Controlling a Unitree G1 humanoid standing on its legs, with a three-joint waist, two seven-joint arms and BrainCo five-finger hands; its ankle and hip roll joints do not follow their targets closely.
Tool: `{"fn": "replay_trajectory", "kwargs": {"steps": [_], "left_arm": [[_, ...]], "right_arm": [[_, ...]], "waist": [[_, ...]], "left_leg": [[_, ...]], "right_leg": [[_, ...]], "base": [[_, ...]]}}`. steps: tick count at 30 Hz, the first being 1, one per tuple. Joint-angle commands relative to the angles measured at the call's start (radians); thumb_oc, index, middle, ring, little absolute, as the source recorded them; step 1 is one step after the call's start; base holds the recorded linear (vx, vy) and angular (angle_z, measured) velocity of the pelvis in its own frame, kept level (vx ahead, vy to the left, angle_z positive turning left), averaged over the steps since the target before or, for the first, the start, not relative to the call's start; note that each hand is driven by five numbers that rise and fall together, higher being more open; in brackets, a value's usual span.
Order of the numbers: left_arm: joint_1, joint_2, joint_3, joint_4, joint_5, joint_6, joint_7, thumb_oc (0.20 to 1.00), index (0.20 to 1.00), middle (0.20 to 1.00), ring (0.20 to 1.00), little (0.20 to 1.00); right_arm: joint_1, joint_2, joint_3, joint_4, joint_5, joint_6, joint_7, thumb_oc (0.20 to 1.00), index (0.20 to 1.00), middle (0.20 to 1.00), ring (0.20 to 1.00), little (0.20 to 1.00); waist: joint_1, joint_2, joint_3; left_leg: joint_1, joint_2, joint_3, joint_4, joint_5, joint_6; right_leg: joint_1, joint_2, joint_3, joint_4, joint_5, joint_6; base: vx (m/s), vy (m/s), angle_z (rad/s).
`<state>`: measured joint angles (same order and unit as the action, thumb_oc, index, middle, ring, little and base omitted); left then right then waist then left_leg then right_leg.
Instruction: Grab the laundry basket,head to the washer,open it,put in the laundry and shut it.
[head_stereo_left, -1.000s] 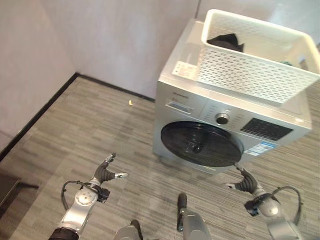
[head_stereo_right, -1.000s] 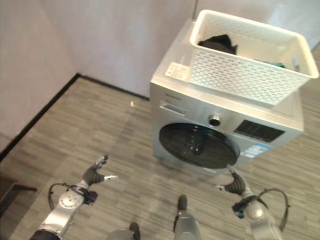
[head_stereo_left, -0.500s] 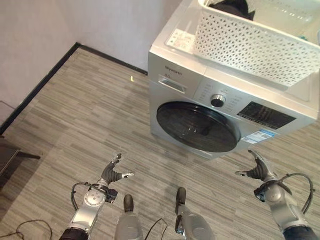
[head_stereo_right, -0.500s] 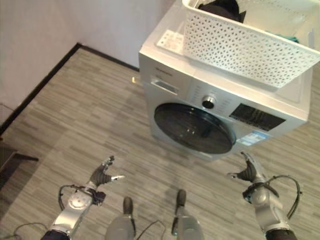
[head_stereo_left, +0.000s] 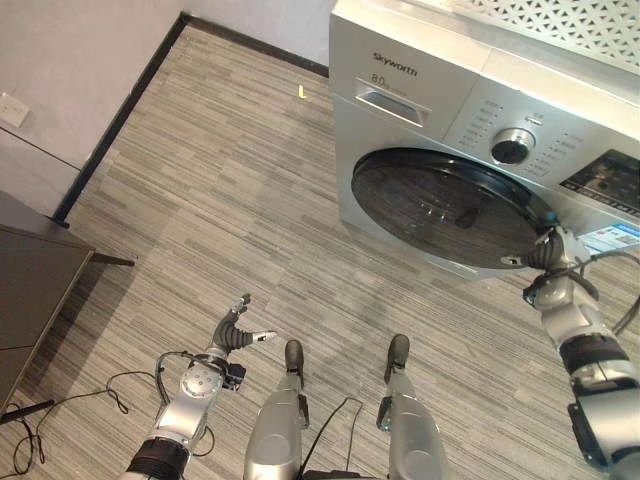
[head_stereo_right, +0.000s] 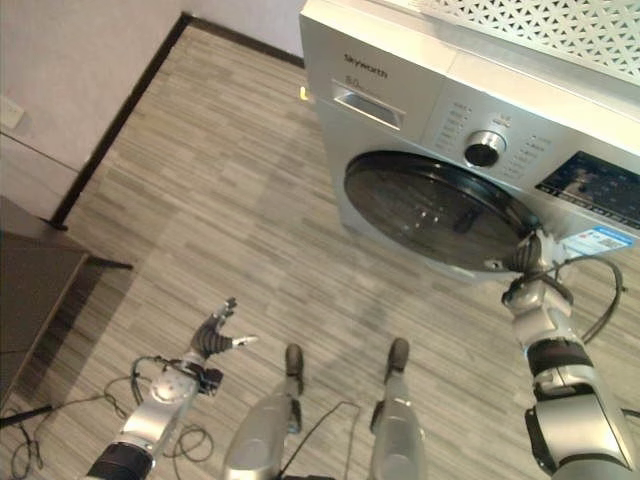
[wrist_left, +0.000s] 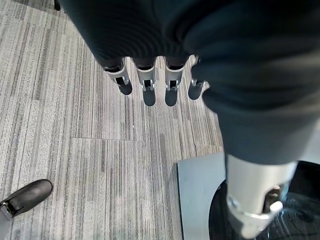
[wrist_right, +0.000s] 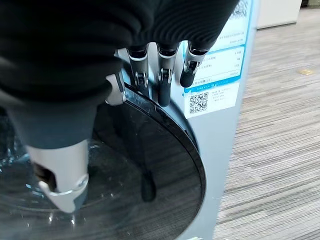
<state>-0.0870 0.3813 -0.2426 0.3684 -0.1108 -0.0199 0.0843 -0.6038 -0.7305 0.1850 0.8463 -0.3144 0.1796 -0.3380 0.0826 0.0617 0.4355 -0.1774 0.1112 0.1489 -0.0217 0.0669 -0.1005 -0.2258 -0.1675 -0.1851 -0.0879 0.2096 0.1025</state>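
The fingers (wrist_right: 164, 82) of the right hand (head_stereo_left: 551, 252) lie nearly straight against the right-hand rim of the round, dark-glass washer door (head_stereo_left: 450, 208); in the right wrist view their dark tips rest on the door's black edge, just beside the blue-and-white label stickers (wrist_right: 216, 67) on the machine's front, with the thumb (wrist_right: 60, 172) reaching out over the glass. Whether any fingertip has hooked behind the rim is hard to tell from this angle; nothing appears to be clasped. The door itself is closed, flush with the silver front-loading washing machine (head_stereo_left: 400, 120).

The left hand (head_stereo_left: 234, 333) hangs low over the grey striped plank floor (head_stereo_left: 210, 170), well apart from the washer, its fingers (wrist_left: 145, 82) straight and slightly spread, the thumb set apart, holding nothing.

On top of the washer sits the white perforated plastic laundry basket (head_stereo_left: 560, 18), of which just the lower patterned wall is visible at the upper edge of the head views; its contents cannot be seen. Below it, on the washer's control panel, are a silver round dial (head_stereo_left: 513, 145), a detergent drawer (head_stereo_left: 390, 103) and a dark display (head_stereo_left: 607, 181).

A dark low table (head_stereo_left: 25, 285) stands against the pale wall (head_stereo_left: 60, 60) on the robot's left, near the black skirting.
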Motion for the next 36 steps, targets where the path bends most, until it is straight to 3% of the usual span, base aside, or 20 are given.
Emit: {"fn": "replay_trajectory", "kwargs": {"steps": [1, 8, 11, 16, 27, 28, 36], "left_arm": [[-0.017, -0.002, -0.065, -0.008, -0.007, -0.044, 0.008, 1.0, 1.0, 1.0, 1.0, 1.0], [-0.014, 0.003, -0.109, -0.009, 0.0, -0.051, 0.0, 1.0, 1.0, 1.0, 1.0, 1.0], [-0.029, 0.025, -0.145, -0.04, -0.019, -0.072, 0.014, 1.0, 1.0, 1.0, 1.0, 1.0], [-0.042, 0.038, -0.143, -0.053, -0.026, -0.073, 0.039, 1.0, 1.0, 1.0, 1.0, 1.0], [-0.105, -0.004, -0.176, 0.006, -0.023, -0.072, 0.089, 1.0, 1.0, 1.0, 1.0, 1.0], [-0.104, -0.005, -0.181, 0.011, -0.008, -0.071, 0.099, 1.0, 1.0, 1.0, 1.0, 1.0], [-0.094, -0.015, -0.196, 0.039, 0.052, -0.05, 0.136, 1.0, 1.0, 1.0, 1.0, 1.0]], "right_arm": [[-0.047, -0.084, -0.028, -0.089, 0.006, 0.012, -0.084, 1.0, 1.0, 1.0, 1.0, 1.0], [-0.028, -0.029, -0.065, -0.074, 0.065, -0.006, -0.118, 1.0, 1.0, 1.0, 1.0, 1.0], [-0.164, -0.015, 0.008, 0.138, 0.19, -0.058, -0.12, 1.0, 1.0, 1.0, 1.0, 1.0], [-0.298, 0.003, 0.111, 0.231, 0.243, -0.094, -0.097, 1.0, 1.0, 1.0, 1.0, 1.0], [-0.256, 0.352, 0.248, 0.187, 0.393, -0.175, 0.014, 1.0, 1.0, 1.0, 1.0, 1.0], [-0.221, 0.423, 0.282, 0.16, 0.405, -0.183, 0.038, 1.0, 1.0, 1.0, 1.0, 1.0], [-0.076, 0.56, 0.36, 0.105, 0.393, -0.175, 0.069, 1.0, 1.0, 1.0, 1.0, 1.0]], "waist": [[0.009, -0.017, -0.047], [0.02, -0.018, -0.036], [0.05, -0.004, -0.014], [0.069, 0.012, 0.014], [0.09, -0.003, 0.029], [0.091, -0.01, 0.03], [0.09, -0.033, -0.003]], "left_leg": [[-0.09, -0.019, 0.005, 0.009, -0.004, 0.028], [-0.095, -0.022, -0.015, 0.015, -0.013, 0.033], [-0.126, -0.028, -0.027, 0.032, -0.009, 0.029], [-0.16, -0.027, -0.035, 0.045, 0.001, 0.023], [-0.134, 0.006, -0.039, 0.005, 0.023, 0.01], [-0.126, 0.013, -0.041, 0.005, 0.023, 0.006], [-0.077, 0.035, -0.046, -0.004, 0.016, 0.001]], "right_leg": [[-0.003, -0.066, -0.042, 0.006, -0.082, 0.056], [-0.005, -0.066, -0.049, 0.007, -0.081, 0.055], [-0.019, -0.067, -0.051, 0.007, -0.082, 0.056], [-0.053, -0.06, -0.042, 0.016, -0.083, 0.051], [-0.044, -0.027, -0.049, 0.014, -0.108, 0.032], [-0.035, -0.021, -0.053, 0.014, -0.113, 0.029], [0.017, -0.006, -0.069, 0.019, -0.139, 0.019]], "base": [[0.03, -0.009, 0.08], [0.03, -0.019, 0.07], [0.0, -0.043, 0.09], [-0.02, -0.025, 0.13], [-0.01, -0.033, -0.07], [0.0, -0.033, -0.1], [0.02, -0.021, -0.07]]}}
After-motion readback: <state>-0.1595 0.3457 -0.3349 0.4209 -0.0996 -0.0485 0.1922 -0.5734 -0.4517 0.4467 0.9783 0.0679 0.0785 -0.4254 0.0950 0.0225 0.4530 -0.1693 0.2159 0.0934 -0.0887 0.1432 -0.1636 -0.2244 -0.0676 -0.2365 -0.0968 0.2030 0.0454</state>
